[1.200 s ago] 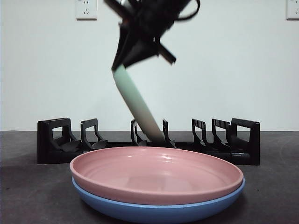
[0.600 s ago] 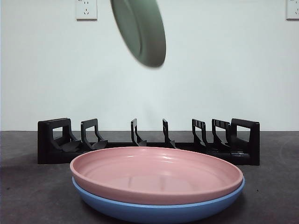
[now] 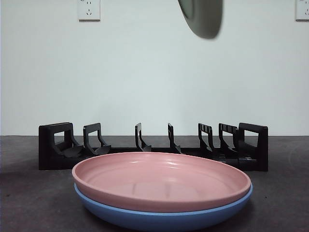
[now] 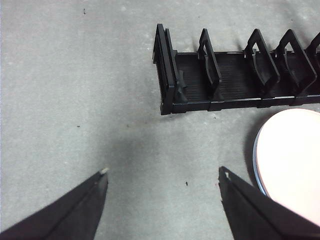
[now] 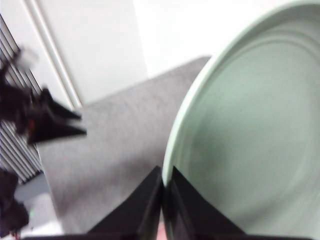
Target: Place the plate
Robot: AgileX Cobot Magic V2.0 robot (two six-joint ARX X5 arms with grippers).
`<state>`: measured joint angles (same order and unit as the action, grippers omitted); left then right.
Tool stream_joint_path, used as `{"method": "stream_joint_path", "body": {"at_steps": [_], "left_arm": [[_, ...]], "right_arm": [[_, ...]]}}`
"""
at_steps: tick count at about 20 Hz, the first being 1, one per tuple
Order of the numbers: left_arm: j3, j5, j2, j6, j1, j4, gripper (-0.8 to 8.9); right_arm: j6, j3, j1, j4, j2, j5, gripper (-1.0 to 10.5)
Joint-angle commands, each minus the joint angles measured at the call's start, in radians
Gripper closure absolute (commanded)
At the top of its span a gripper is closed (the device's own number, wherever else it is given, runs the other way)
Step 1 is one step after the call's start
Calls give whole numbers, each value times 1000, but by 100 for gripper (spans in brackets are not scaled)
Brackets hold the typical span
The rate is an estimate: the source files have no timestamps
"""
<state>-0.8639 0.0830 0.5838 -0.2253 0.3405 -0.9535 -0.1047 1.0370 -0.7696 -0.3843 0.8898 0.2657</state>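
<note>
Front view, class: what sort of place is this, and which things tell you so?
Probably a test bench, not a home kitchen: a bare dark table against a plain white wall with sockets, holding only a black dish rack and stacked pink and blue plates.

Grey table [image 3: 29, 193]: rack [image 3: 153, 147], blue plate [image 3: 164, 218].

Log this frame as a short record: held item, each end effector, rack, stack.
held item: green plate, high near the front view's top edge
right end effector: shut on the plate's rim
left end effector: open, holding nothing, above the table near the rack's end
rack: no plates in the slots
stack: pink plate on blue plate, in front of the rack
</note>
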Motion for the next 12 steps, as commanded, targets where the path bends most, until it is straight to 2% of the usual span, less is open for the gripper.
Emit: {"method": "stream_joint_path", "body": {"at_steps": [1,5,8,10,12], "left_arm": [[-14,4,4,-4,1,8,466],[-14,3,4,-4,1,8,466],[-14,4,4,-4,1,8,466],[-14,4,4,-4,1,8,466],[-14,4,4,-4,1,8,466]], "right_arm": [[-7,-80,-87,-6,-45,-72,935],[47,-174,-308,-83,-45,-242,935],[122,-181,-467,-130,32,-364,935],[175,-180,-532,-144,115,-406,935],[201,-180,-552,-144,202,-406,935]]}}
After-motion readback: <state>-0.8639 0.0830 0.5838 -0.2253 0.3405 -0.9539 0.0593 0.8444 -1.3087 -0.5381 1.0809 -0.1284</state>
